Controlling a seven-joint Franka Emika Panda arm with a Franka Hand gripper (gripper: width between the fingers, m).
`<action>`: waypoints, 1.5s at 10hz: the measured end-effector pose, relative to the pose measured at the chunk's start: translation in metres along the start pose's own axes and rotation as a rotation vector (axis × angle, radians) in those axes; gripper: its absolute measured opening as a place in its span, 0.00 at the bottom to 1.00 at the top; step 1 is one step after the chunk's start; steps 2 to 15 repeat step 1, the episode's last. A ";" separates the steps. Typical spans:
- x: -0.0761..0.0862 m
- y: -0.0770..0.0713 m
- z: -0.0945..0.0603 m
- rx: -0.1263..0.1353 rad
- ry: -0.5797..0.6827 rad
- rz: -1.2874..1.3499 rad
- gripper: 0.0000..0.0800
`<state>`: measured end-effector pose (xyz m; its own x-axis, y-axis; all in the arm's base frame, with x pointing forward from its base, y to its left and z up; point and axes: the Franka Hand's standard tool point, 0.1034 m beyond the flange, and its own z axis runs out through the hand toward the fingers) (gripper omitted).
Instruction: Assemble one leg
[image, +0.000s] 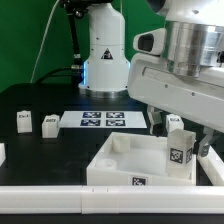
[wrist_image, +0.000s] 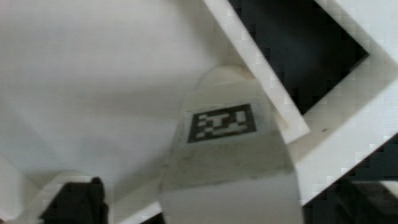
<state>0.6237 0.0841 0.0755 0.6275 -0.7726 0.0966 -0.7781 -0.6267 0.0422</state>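
So the arm's got the leg (image: 180, 150) between the open jaws of the gripper (image: 178, 128); the jaws are around its upper end and the rest stands below the fingers, upright as far as the exterior view shows. It's standing on the near corner of the big white tray piece (image: 120, 165), on the exterior view's right; that looks like lining it up with a corner socket, though whether the bottom is already in the socket can't be made out. Having the jaws high makes sense, since it leaves the lower end free to drop in.

The leg itself is a small white boxy block with a black-and-white square tag on the face; the wrist view shows the same leg (wrist_image: 222, 160) running out from between the dark fingers (wrist_image: 71, 200), tag facing the camera, with the tray's pale floor beyond it.

Three spare legs (image: 36, 122) stand about, one of them close to the fingers; the marker board (image: 103, 121) lies flat behind the tray.
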 end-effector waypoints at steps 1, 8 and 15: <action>0.000 0.000 0.000 0.000 0.000 0.000 0.81; 0.000 0.000 0.000 0.000 0.000 0.000 0.81; 0.000 0.000 0.000 0.000 0.000 0.000 0.81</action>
